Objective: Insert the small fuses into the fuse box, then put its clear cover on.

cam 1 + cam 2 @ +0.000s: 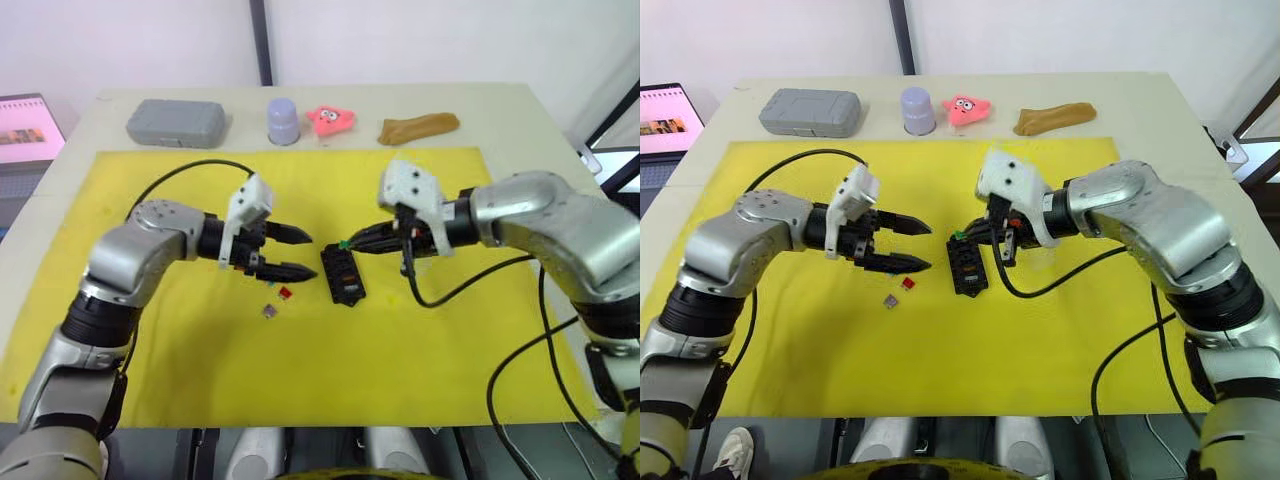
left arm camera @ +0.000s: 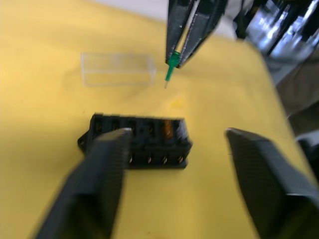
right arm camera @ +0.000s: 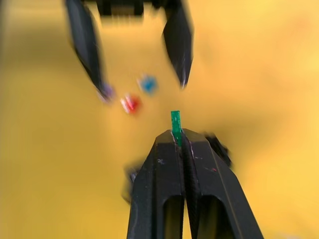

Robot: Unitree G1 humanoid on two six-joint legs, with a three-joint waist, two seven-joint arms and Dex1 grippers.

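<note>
Right gripper (image 3: 178,135) clamped on a slim green fuse (image 3: 175,123), just above the black fuse box (image 2: 137,141). Left gripper (image 1: 292,252) spread wide, empty, beside that slotted block.

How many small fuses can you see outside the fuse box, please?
4. Green fuse in the right gripper; red fuse, teal fuse and purplish fuse on the yellow mat by the left gripper. More may be hidden.
</note>
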